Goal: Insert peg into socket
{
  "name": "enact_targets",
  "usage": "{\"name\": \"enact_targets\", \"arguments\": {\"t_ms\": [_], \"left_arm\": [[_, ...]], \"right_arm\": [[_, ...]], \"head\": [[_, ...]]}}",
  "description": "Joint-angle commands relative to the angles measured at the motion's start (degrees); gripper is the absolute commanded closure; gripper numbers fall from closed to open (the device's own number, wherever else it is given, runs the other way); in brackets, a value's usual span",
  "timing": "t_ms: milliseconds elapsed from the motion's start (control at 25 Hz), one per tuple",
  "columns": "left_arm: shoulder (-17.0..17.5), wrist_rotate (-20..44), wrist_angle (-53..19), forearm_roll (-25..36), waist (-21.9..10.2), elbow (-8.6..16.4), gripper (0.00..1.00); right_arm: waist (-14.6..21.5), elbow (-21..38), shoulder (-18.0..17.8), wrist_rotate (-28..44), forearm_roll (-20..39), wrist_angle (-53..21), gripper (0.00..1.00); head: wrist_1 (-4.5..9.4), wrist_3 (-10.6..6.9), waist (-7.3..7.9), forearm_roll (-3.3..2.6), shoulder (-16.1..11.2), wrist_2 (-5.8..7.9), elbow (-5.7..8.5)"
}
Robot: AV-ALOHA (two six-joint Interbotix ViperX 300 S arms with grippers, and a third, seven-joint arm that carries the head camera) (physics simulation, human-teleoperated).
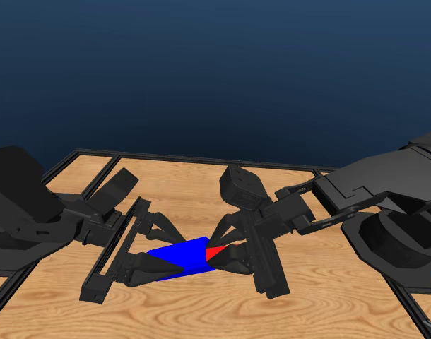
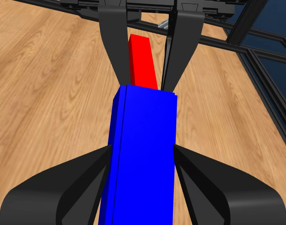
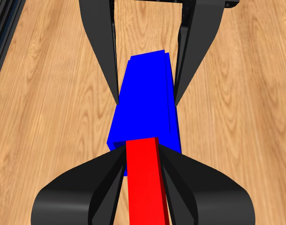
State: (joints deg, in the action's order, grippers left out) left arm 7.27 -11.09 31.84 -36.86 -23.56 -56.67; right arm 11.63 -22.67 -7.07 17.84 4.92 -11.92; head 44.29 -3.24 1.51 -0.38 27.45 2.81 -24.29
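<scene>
Socket [image 1: 179, 260] in left claw [image 1: 174, 267] | peg [image 1: 214, 253] tip inside, gripped by right claw [image 1: 214, 258]

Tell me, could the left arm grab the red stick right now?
Probably not. The left pincer is shut on the blue block, and the right pincer already grips the red stick, whose end seems to sit inside the block.
</scene>
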Motion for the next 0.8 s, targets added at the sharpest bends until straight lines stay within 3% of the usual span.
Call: {"name": "enact_targets", "arguments": {"t_ms": [40, 120, 160, 440, 560, 800], "left_arm": [[0.5, -0.5, 3.1, 0.3, 1.6, 1.4, 1.0], [1.3, 0.9, -0.5, 2.8, 3.2, 1.3, 1.0], [0.8, 1.1, 2.8, 1.5, 2.6, 1.9, 1.0], [0.0, 2.2, 3.6, 1.3, 3.0, 0.9, 1.0], [0.6, 1.7, 3.1, 1.4, 3.2, 2.4, 1.0], [0.4, 1.6, 3.0, 1.8, 3.0, 2.5, 1.0]], "right_arm": [[-0.7, -2.2, 4.2, 3.1, 0.4, 0.9, 0.0], [-0.8, -3.3, 5.2, 3.4, 0.5, 1.5, 0.0], [-0.6, -3.9, 5.3, 3.8, 0.7, 1.5, 0.0], [-1.3, -8.1, 9.4, 6.5, 2.3, 0.7, 0.0], [-1.1, -10.1, 11.0, 7.5, 3.2, -0.7, 0.0], [-0.5, -12.4, 13.0, 11.6, 5.1, -3.3, 0.0]], "head": [[-0.56, 0.09, 0.15, 0.05, 0.8, -0.02, 0.46], [-0.57, 0.1, 0.1, 0.02, 0.8, 0.06, 0.46], [-0.59, 0.12, 0.09, 0.02, 0.8, 0.06, 0.46], [-0.66, 0.34, -0.09, -0.03, 0.9, 0.12, 0.52], [-0.64, 0.42, -0.07, -0.04, 0.9, 0.22, 0.51], [-0.64, 0.43, -0.06, -0.04, 1.0, 0.22, 0.45]]}}
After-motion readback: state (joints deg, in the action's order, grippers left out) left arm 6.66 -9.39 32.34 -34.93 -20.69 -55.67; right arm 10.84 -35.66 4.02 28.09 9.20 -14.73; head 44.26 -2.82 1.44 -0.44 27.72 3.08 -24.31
